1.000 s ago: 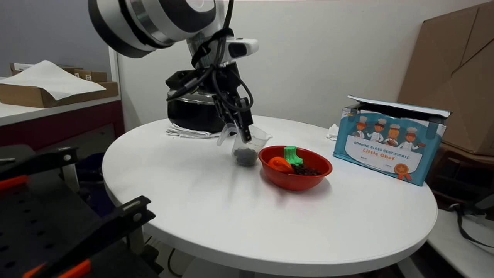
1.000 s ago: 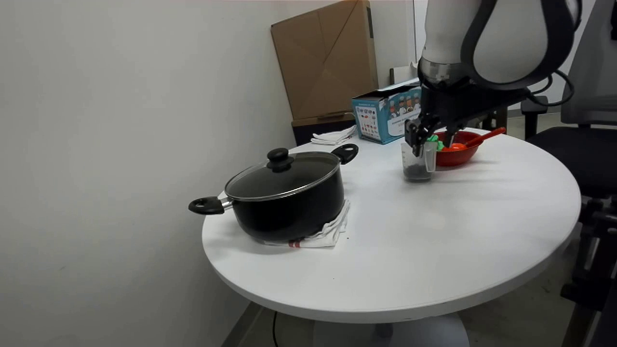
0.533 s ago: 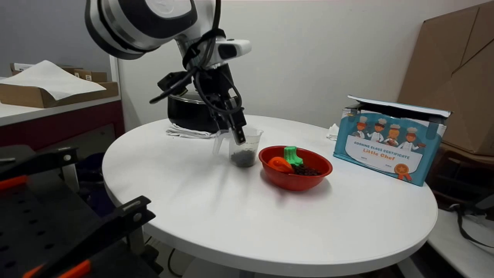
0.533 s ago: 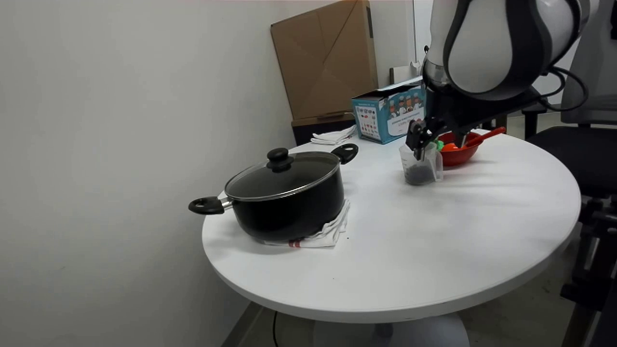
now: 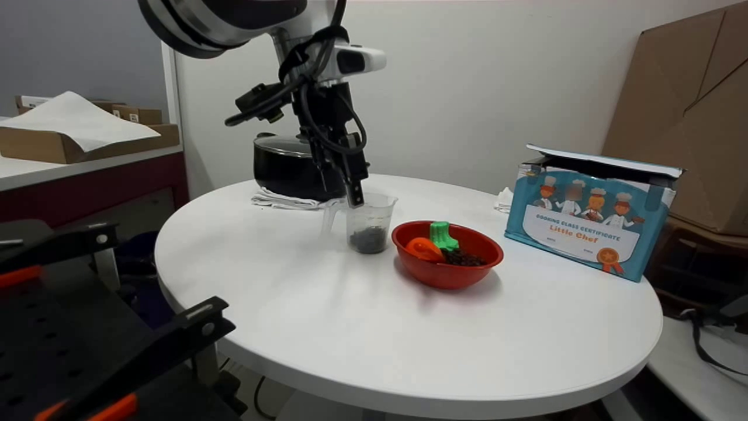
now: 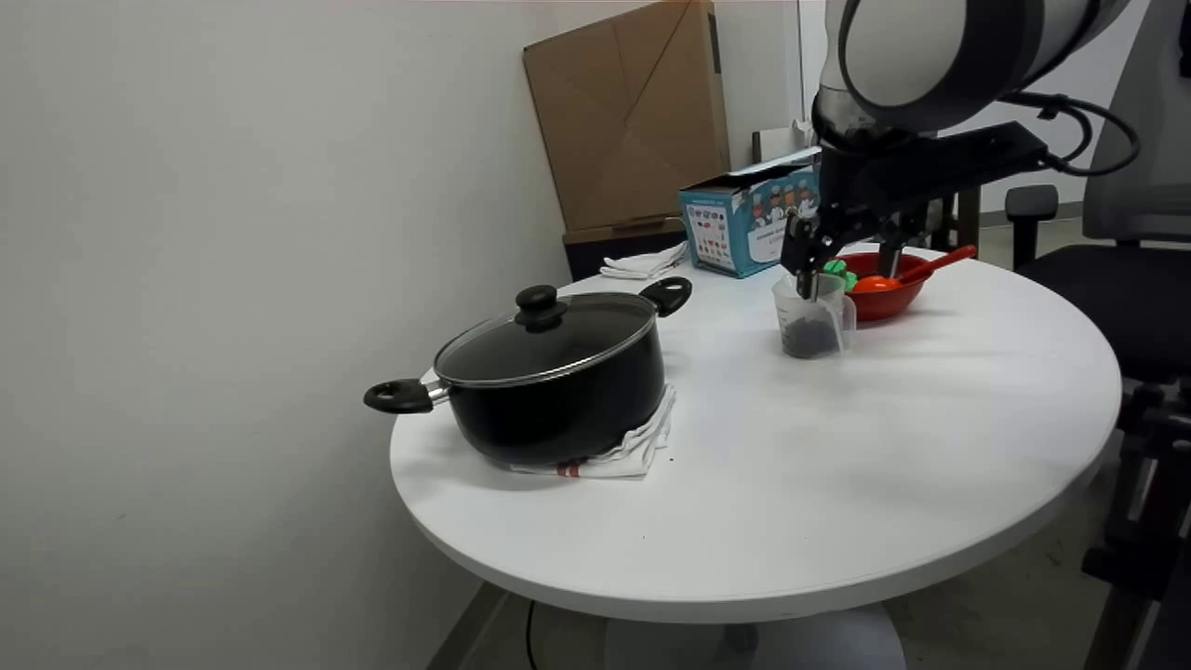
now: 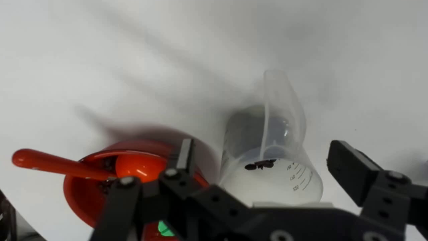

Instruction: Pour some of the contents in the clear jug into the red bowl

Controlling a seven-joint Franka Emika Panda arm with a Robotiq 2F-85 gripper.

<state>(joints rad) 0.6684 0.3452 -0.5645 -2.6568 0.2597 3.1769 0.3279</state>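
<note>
Wide apart, these fingers, blocky and matte black, a pale grey strip along one of them. The gripper slants down over the table, and between its fingers in the wrist view, there's the clear jug, a gap showing on either side; whether a fingertip brushes it, I cannot tell. The jug stands upright on the white table: thin see-through plastic, scale lines printed on the wall, its handle, in an exterior view, jutting from the side away from the bowl. Down low inside sit the contents, dark grey and grainy.

Just beside it, the red bowl, round, shallow and glossy! In there: dark granules, a ridged green piece, and a smooth orange-red spoon, its stick poking out over the rim.

Farther out now, the big black pot, rounded, under a glass lid with metal edging and a dark knob, sitting on a folded white cloth striped red. Over past the bowl, a blue cardboard box printed with cooks, top flap ajar, and behind it a tall brown carton, flat-faced and plain.
</note>
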